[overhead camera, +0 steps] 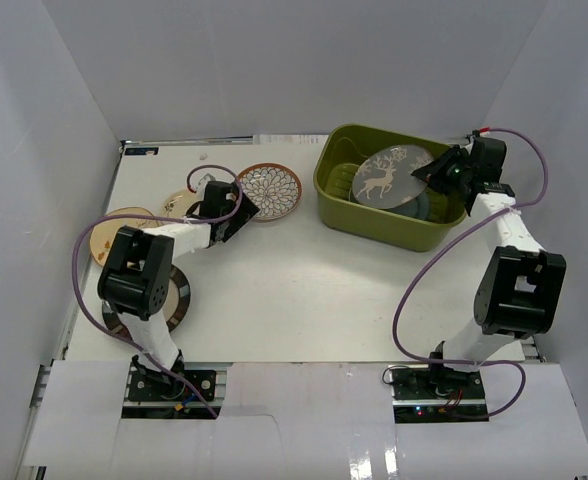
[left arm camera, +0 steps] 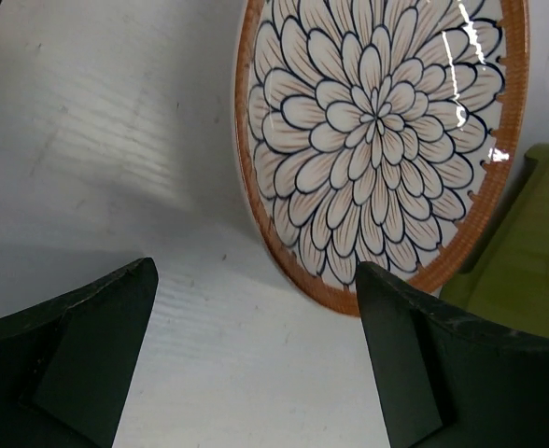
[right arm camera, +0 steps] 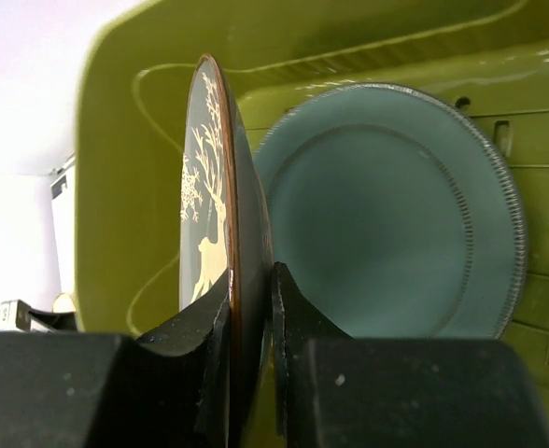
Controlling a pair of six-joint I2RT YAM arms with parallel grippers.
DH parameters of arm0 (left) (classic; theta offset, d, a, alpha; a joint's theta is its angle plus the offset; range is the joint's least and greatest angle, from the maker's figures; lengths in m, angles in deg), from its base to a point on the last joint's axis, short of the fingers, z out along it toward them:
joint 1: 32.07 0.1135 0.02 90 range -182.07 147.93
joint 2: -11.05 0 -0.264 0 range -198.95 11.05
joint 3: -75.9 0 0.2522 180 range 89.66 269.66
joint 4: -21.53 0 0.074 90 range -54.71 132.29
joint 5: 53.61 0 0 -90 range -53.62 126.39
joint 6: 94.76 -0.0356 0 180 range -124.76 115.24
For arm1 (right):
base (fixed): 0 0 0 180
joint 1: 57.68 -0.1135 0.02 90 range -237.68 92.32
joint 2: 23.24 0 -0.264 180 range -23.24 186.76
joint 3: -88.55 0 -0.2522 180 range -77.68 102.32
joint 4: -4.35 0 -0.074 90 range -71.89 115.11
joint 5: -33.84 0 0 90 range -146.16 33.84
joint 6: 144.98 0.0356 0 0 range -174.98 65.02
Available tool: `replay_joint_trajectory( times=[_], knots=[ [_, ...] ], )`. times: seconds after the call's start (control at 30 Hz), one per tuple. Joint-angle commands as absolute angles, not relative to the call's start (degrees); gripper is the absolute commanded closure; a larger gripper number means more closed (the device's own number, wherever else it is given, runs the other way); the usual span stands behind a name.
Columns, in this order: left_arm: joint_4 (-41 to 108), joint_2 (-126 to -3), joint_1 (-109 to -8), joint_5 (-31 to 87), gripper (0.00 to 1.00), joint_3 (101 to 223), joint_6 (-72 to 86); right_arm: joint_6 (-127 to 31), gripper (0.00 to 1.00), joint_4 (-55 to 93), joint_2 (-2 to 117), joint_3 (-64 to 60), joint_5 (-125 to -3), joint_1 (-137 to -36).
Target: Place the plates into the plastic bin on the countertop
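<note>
The olive-green plastic bin stands at the back right of the white countertop. My right gripper is shut on the rim of a grey plate with a pale deer picture and holds it tilted over the bin. In the right wrist view the gripper pinches that plate edge-on, with a plain teal plate lying in the bin behind it. My left gripper is open and empty, just short of the white-brown petal plate, which lies flat left of the bin.
A small cream plate and a larger cream plate lie at the left. A cream plate with a dark rim lies partly under my left arm. Pale walls close in the countertop on three sides. The bin's corner shows in the left wrist view.
</note>
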State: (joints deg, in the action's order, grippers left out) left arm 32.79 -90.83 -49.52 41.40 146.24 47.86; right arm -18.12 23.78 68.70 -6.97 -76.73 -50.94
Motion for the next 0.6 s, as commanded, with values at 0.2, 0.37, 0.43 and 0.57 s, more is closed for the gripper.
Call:
replay_joint_trajectory(
  times=[0.2, 0.37, 0.43, 0.57],
  knots=[
    [29.05, -99.77, -48.24, 39.2, 0.04, 153.64, 49.2, -17.54, 0.87, 15.91, 72.56, -7.72, -77.43, -50.21],
    [27.47, -103.02, -47.89, 39.11, 0.23, 155.05, 50.52, -17.8, 0.4, 15.91, 70.37, -11.32, -74.97, -50.21],
    [26.86, -102.77, -47.71, 39.11, 0.52, 153.83, 50.87, -18.5, 0.24, 16.87, 68.96, -12.82, -73.48, -50.21],
    [25.53, -100.13, -47.62, 40.6, 0.96, 151.02, 50.96, -19.73, 0.1, 20.12, 65.62, -13.61, -70.75, -50.21]
  ],
)
